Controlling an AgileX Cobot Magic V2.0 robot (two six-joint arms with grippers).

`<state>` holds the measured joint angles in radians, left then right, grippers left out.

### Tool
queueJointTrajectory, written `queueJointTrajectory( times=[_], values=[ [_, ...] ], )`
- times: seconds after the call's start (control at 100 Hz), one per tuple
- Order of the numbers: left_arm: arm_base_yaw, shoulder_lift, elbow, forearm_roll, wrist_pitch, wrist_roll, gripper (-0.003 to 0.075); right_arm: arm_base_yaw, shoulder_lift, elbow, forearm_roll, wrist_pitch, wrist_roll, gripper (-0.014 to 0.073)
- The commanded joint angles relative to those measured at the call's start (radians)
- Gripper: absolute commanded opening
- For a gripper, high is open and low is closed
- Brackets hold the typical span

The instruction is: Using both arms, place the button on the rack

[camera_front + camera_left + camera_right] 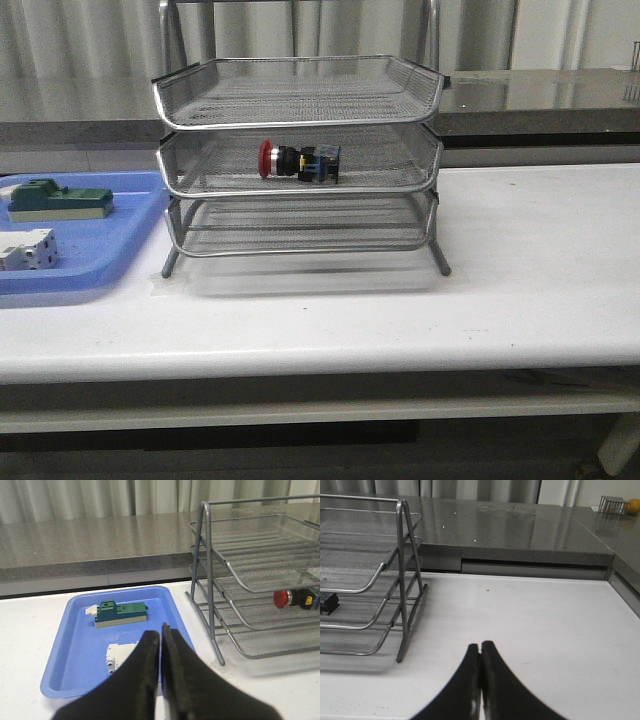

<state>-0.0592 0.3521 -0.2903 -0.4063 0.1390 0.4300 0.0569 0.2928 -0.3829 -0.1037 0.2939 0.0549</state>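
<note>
At the centre of the front view, the button (298,162) lies on the rack's (300,110) middle tier, both grippers (160,645) (480,652) pinched empty, so placing looks done, only parking left.

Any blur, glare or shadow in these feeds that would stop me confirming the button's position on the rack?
Front view: soft but readable, the button lies in the rack's middle tier, a faint shadow under the rack. Left wrist view: the closed left gripper is blurred up close, the button sharp enough. Right wrist view: countertop glare, the button cut off at the edge.
</note>
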Motion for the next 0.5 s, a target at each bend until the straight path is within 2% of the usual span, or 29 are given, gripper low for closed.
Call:
queueJointTrajectory(
  times=[0.0,0.36,0.49],
  values=[
    [0.003,0.005,-0.029,-0.013,-0.075,-0.009,0.0004,-0.007,-0.051,0.048,0.026,-0.147,-0.001,-0.0069],
    [0.003,0.005,-0.029,-0.013,-0.075,-0.009,0.0004,-0.007,-0.324,0.313,0.044,-0.215,-0.001,-0.0069],
    [0.003,0.005,-0.029,-0.013,-0.075,-0.009,0.0004,-0.008,-0.318,0.364,0.05,-0.247,-0.001,-0.0069]
  ],
)
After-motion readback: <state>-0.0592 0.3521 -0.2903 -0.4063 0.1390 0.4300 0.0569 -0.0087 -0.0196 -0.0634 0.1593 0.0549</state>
